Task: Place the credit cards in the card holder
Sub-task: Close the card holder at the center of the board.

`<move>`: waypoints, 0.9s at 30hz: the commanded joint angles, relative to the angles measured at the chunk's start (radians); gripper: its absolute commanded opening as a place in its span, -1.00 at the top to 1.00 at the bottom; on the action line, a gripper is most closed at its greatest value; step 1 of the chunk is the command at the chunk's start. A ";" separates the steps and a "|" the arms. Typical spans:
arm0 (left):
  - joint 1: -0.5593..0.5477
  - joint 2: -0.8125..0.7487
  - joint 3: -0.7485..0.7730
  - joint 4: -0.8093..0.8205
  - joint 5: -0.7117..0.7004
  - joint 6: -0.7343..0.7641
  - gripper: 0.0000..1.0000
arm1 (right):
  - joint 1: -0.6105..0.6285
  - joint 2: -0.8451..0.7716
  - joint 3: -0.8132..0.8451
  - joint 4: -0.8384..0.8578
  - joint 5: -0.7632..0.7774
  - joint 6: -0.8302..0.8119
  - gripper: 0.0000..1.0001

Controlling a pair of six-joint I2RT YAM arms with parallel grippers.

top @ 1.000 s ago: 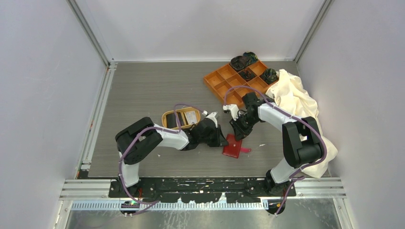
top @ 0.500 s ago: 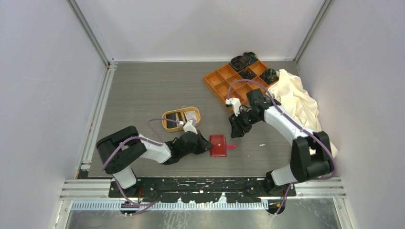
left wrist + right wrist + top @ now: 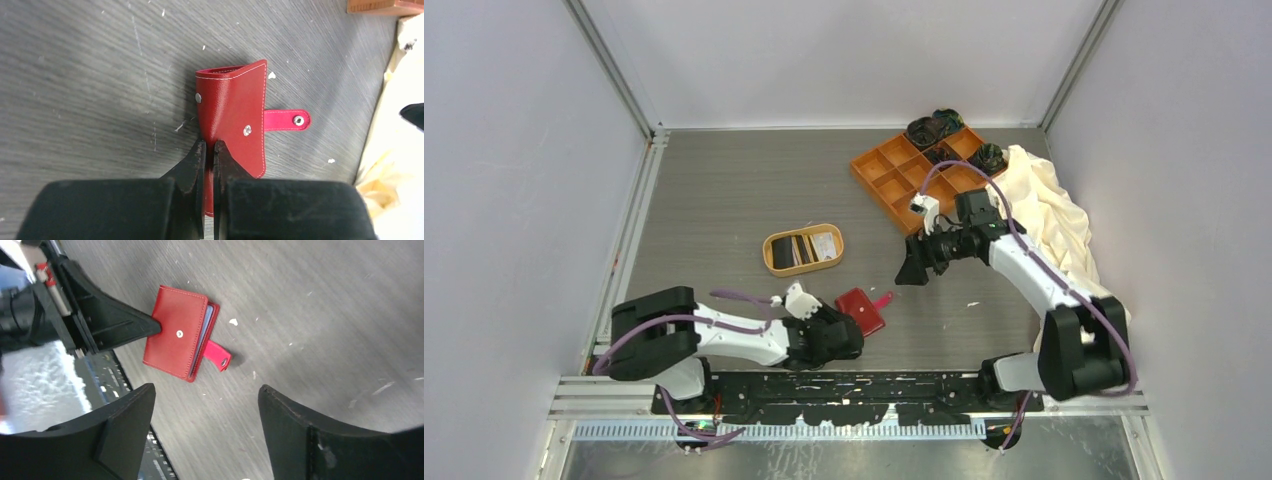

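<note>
Left gripper (image 3: 209, 147) pinches red card holder (image 3: 234, 107) at near edge of table (image 3: 724, 200)
Left arm lies low, stretched rightward; holder folded, tab unsnapped; right gripper (image 3: 912, 268) hovers beyond it on a raised, extended arm, jaws spread wide, empty.

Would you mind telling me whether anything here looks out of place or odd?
The cream cloth lies bunched on the right, reaching the orange tray. The card holder sits askew with its snap tab unfastened, pinched at one edge by the left gripper.
</note>
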 commanded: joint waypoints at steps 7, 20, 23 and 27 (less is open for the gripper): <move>-0.051 0.203 0.133 -0.291 -0.088 -0.242 1.00 | 0.025 0.318 0.120 -0.081 0.064 0.185 -0.18; -0.058 0.219 0.141 -0.258 -0.092 -0.224 0.99 | 0.077 0.462 0.206 -0.125 0.107 0.210 0.22; -0.059 0.220 0.140 -0.248 -0.091 -0.217 0.99 | 0.083 0.481 0.217 -0.135 0.106 0.209 0.29; -0.058 0.219 0.138 -0.243 -0.092 -0.214 0.99 | 0.083 0.494 0.224 -0.141 0.102 0.210 0.43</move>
